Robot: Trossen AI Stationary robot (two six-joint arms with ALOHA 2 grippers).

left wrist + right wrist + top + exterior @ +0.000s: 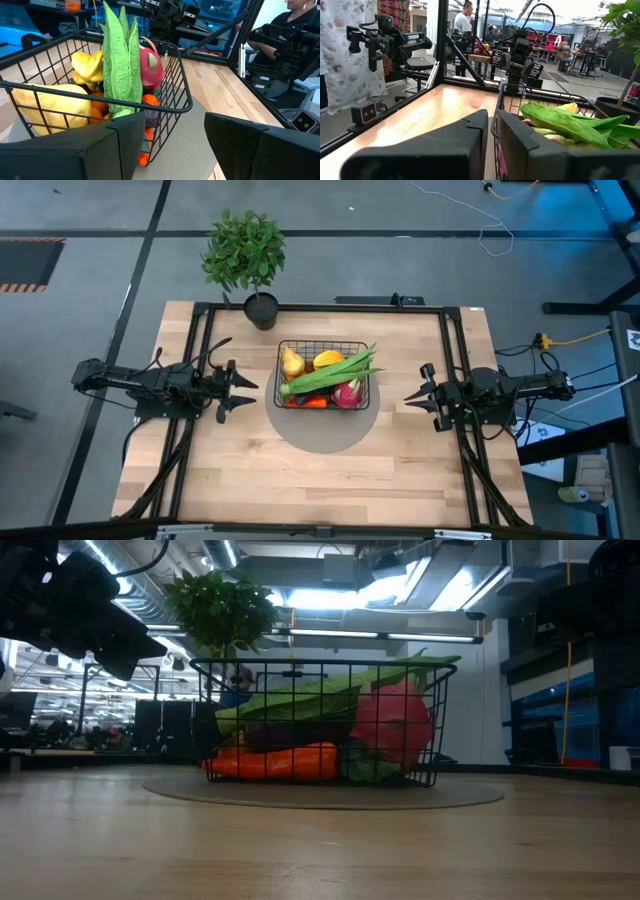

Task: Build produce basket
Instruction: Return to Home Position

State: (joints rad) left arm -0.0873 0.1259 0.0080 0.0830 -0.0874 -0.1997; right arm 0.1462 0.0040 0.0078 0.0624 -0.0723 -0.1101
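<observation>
Black wire basket [320, 342] stands mid-table, filled with produce [327, 360], green stalks [330, 378] on top.

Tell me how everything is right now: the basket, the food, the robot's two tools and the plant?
basket: upright on the grey round mat, filled.
produce: piled inside the basket, long green stalks lying across the top.
left tool: open, empty, beside the basket, not touching it.
right tool: shut, empty, on the other side, apart from it.
potted plant: upright at the table's far edge.
</observation>
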